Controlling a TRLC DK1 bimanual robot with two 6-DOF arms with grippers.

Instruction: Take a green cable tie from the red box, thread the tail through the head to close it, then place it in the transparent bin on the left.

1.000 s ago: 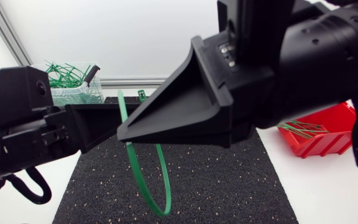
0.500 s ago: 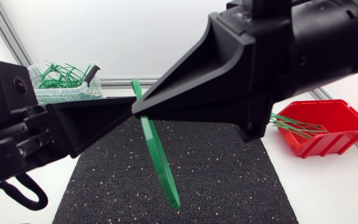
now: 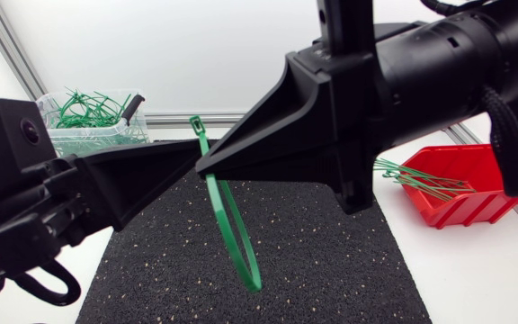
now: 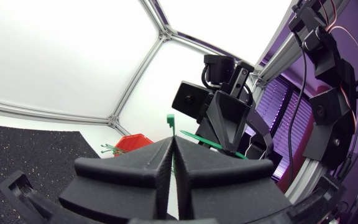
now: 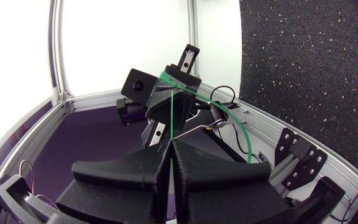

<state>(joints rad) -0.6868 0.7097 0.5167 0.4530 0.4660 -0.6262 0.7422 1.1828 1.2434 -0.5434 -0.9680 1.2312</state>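
Note:
Both arms are raised close under the head camera, fingertips nearly meeting. A green cable tie [image 3: 232, 229] hangs between them as a narrow loop above the black mat [image 3: 313, 261], its head [image 3: 196, 122] sticking up. My left gripper [image 3: 192, 151] is shut on the tie just below the head [image 4: 171, 120]. My right gripper [image 3: 203, 167] is shut on the strap [image 5: 174, 115], which arcs away beside it. The red box [image 3: 475, 184] with green ties [image 3: 412, 176] stands at the right. The transparent bin [image 3: 93, 121], holding several closed ties, stands at the back left.
The speckled black mat covers the table's middle, under the hanging loop. The white tabletop [image 3: 475, 270] borders it on both sides. An aluminium frame rail [image 3: 183, 117] runs along the back edge behind the bin.
Both grippers have kept their hold on the tie. The hanging loop has turned from broadside to nearly edge-on. The right gripper has shifted a little up and right.

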